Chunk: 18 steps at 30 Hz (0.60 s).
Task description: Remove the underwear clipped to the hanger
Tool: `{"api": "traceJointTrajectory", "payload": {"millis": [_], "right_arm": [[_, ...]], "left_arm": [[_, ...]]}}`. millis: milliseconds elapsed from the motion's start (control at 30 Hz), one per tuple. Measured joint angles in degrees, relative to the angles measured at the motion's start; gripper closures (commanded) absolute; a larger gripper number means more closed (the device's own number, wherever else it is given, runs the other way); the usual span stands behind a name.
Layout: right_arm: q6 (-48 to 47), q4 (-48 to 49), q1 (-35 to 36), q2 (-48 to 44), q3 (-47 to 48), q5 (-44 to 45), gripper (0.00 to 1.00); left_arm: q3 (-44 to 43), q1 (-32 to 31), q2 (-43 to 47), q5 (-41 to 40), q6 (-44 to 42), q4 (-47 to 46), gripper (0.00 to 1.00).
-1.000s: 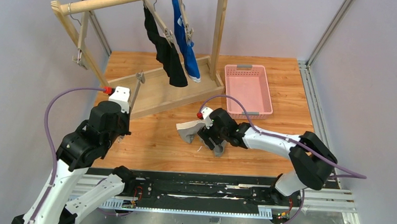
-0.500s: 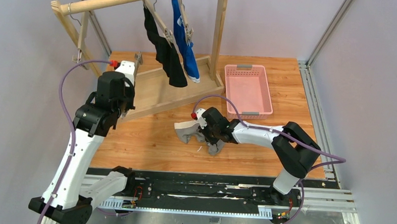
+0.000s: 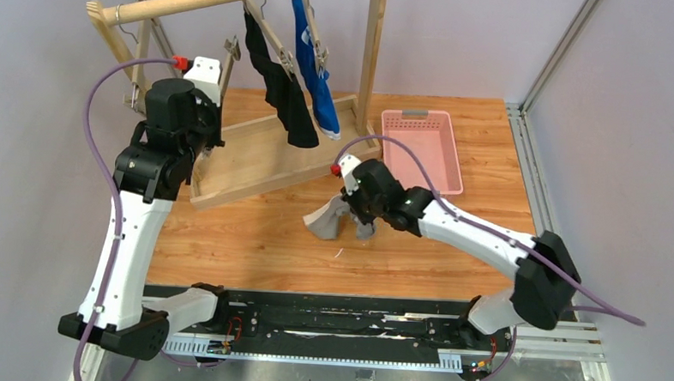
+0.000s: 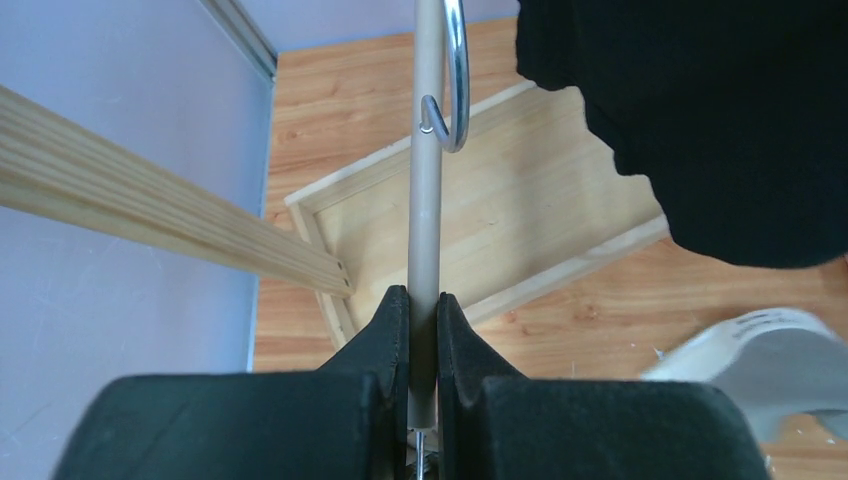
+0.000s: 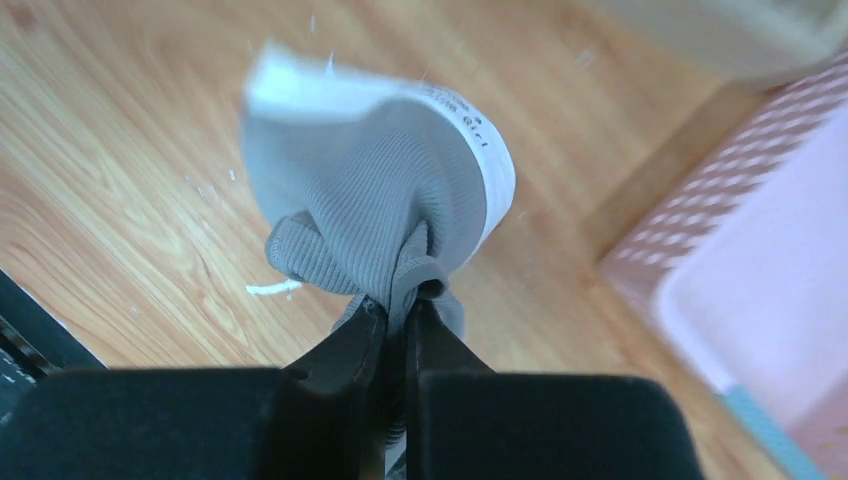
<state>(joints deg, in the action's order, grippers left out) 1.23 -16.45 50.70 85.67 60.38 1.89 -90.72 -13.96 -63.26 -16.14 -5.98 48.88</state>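
The right gripper [image 5: 402, 312] pinches a bunched fold of the grey underwear [image 5: 400, 170] over the wooden table [image 3: 263, 239], near the pink basket [image 3: 421, 151]; whether the cloth's lower edge touches the boards cannot be told. The left gripper [image 4: 422, 310], raised beside the wooden rack [image 3: 196, 2], is pressed tight on the bar of a hanger [image 4: 427, 200], whose metal hook points away from the fingers; the black underwear [image 3: 282, 89] and the blue underwear [image 3: 317, 69] hang side by side, clipped to hangers on the rack's rail, just right of the left gripper.
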Motion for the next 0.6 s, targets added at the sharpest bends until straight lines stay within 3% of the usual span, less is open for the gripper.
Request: {"api": "traceJointTrajectory", "payload": {"millis": [367, 600], "right_arm": [[-3.2, -1.4, -1.5, -12.8, 9.2, 13.8, 0.99], [-5.9, 0.5, -12.0, -12.9, 12.4, 17.0, 0.99]], "left_arm": [[-5.5, 7.8, -4.9, 5.4, 0.2, 0.5, 1.00], [-9.7, 9.9, -6.3, 8.5, 1.3, 0.0, 1.00]]}}
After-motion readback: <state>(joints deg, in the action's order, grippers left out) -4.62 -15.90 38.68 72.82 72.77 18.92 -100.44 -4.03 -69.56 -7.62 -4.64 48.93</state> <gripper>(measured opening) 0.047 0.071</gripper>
